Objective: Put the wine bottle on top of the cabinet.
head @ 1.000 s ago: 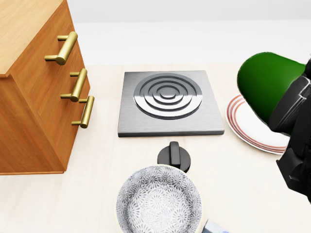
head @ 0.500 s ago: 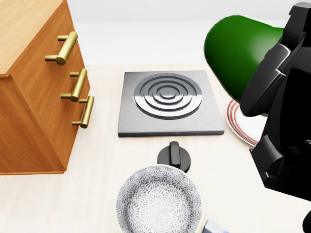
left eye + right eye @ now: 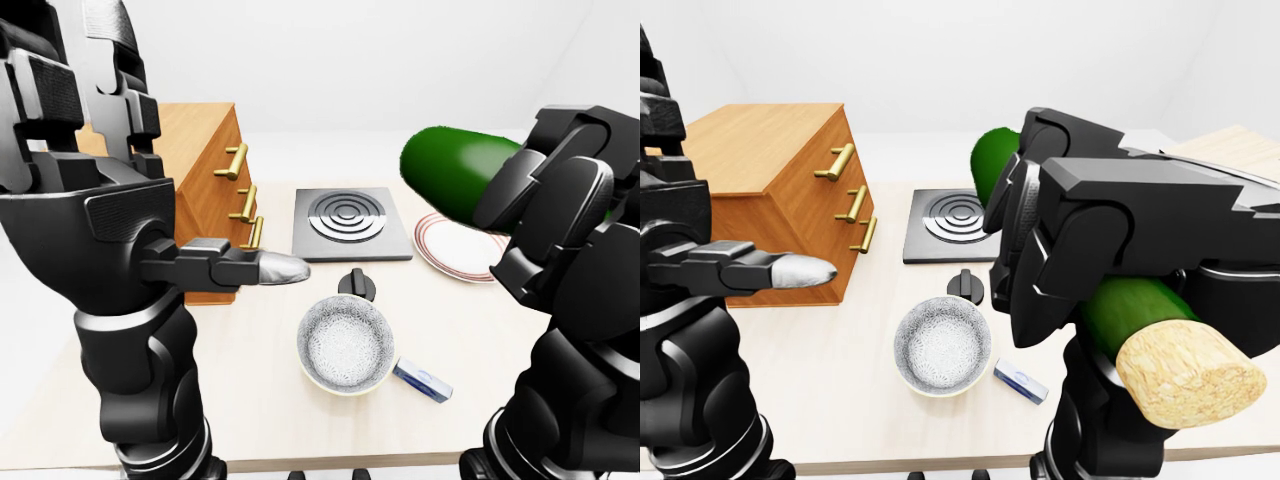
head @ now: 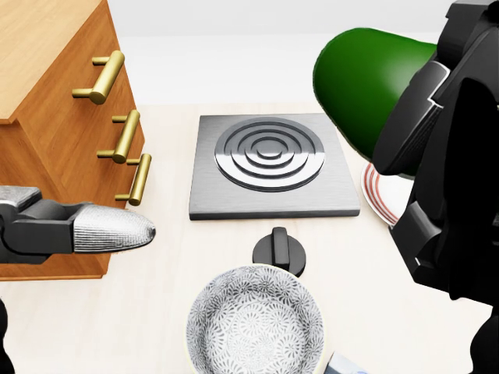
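The black three-finger right hand [image 3: 1080, 250] is closed around the middle of the dark green glass wine bottle with a cork-coloured end [image 4: 366, 86], and it holds the bottle in the air above the table, not upright. The long axis of the bottle lies nearly level. In the right-eye view the cork-coloured end points toward the bottom right and the rounded green end points up and to the left, past the fingers.

The black left hand [image 3: 215, 265] holds nothing. One finger with a silver tip is stretched out flat toward the right of the left-eye view; I cannot see the other fingers well.

Below the bottle, in the head view, are the white plate with red rings [image 4: 382, 204] at the right and the square grey hob plate with round rings [image 4: 273, 164] in the middle. Nearer the bottom are a black knob [image 4: 279, 249] and a patterned grey bowl [image 4: 255, 323].

The wooden cabinet with brass handles [image 4: 47, 148] stands at the left of the head view, well apart from the bottle. I judge that the bottle must travel left across the hob plate and be turned upright, base down, before it can stand on the flat top. The left hand is nearer the cabinet, but the right one carries the bottle.
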Controlling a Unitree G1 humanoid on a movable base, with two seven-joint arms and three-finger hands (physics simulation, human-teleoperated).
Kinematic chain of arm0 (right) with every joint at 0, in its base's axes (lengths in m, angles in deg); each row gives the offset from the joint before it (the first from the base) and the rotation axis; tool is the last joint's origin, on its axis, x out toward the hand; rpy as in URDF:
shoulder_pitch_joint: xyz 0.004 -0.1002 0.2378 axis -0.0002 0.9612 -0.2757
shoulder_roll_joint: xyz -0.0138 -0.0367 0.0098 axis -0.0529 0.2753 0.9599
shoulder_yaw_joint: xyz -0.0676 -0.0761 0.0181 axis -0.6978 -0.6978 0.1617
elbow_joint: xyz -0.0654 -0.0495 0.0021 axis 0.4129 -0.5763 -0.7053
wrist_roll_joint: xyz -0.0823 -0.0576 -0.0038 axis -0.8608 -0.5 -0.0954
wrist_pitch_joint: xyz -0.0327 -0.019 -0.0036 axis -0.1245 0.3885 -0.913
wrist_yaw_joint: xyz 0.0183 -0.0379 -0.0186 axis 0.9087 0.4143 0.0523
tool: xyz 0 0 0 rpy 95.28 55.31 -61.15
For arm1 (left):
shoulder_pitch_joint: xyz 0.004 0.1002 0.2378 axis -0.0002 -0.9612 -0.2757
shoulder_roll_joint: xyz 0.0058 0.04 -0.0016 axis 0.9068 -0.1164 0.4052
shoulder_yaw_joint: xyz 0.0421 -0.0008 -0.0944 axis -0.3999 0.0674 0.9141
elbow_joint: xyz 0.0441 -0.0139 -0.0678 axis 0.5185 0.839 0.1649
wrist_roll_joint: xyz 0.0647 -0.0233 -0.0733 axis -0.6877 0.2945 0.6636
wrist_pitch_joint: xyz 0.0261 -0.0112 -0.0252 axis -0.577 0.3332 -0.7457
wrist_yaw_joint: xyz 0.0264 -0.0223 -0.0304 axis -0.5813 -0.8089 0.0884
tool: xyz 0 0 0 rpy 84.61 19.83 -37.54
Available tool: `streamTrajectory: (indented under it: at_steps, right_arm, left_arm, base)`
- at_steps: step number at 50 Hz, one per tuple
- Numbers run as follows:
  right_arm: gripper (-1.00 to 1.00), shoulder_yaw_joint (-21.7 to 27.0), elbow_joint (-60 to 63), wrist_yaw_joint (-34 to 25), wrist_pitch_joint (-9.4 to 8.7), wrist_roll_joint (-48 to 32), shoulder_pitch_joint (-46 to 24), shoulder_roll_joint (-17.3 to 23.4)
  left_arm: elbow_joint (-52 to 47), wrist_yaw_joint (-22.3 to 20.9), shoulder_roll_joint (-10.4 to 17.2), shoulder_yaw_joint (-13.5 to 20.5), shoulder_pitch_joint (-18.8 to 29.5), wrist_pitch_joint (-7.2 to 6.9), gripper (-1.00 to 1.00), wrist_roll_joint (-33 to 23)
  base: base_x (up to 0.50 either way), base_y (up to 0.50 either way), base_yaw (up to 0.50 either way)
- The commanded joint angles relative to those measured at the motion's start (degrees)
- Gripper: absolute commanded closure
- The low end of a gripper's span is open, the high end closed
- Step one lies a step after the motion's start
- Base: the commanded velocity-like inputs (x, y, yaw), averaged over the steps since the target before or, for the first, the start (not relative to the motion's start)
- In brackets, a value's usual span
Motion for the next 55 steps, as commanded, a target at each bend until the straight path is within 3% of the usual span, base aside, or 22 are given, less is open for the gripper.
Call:
streamTrajectory:
  at_steps: [1, 6, 30, 55]
  right_arm:
    - [1.0, -1.6, -4.9, 3.4, 0.0, -0.8, -0.3, -0.6]
    - [1.0, -2.1, -5.4, 3.7, 0.0, -0.8, -0.3, -0.9]
    - [1.0, -3.7, -10.0, 3.1, 0.0, -2.7, -4.1, -2.1]
    - [1.0, -3.2, -16.3, 5.9, 0.0, 1.1, -8.2, -3.0]
  left_arm:
    - [11.2, -3.0, -5.4, -8.0, 0.4, 0.0, -1.0, -10.9]
    - [14.2, -2.7, -7.0, -8.4, 2.9, 0.0, -1.0, -13.0]
    - [12.6, -4.5, -12.1, -13.8, 5.0, 0.0, -1.0, -19.3]
    - [12.9, -5.5, -13.6, -14.8, 4.7, 0.0, -1.0, -21.5]
  base:
    - [0.0, 0.0, 0.0]
    - [0.0, 0.0, 0.0]
    - [0.0, 0.0, 0.0]
    - [0.0, 0.0, 0.0]
